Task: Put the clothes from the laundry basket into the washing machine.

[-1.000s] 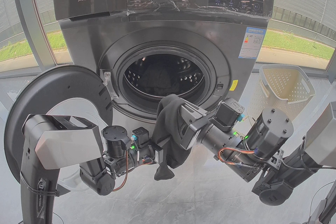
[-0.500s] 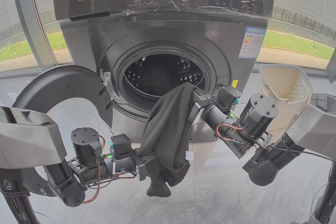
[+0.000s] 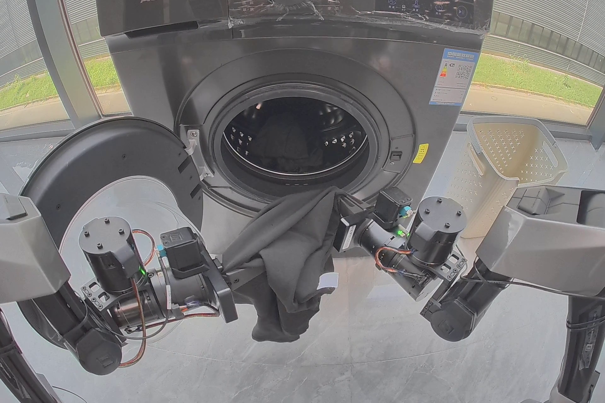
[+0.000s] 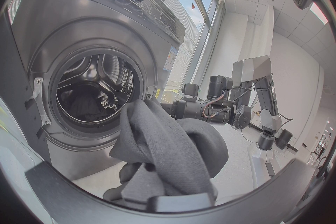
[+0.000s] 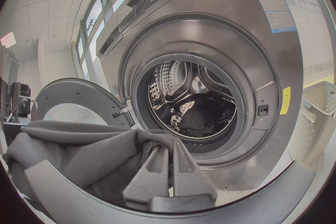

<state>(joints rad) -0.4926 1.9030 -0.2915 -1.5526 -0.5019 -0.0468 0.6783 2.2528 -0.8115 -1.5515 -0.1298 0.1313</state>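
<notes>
Your right gripper (image 3: 337, 210) is pinching shut on the dark garment (image 3: 290, 247), your left gripper (image 3: 242, 276) is clamping its other end; it is hanging between them, just below the washing machine (image 3: 170, 70) opening.

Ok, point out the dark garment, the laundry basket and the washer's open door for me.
dark garment (image 3: 290, 240): head view, middle of the draped cloth.
laundry basket (image 3: 517, 152): head view, perforated inner wall.
washer door (image 3: 107, 165): head view, dark outer ring of the open door.
</notes>
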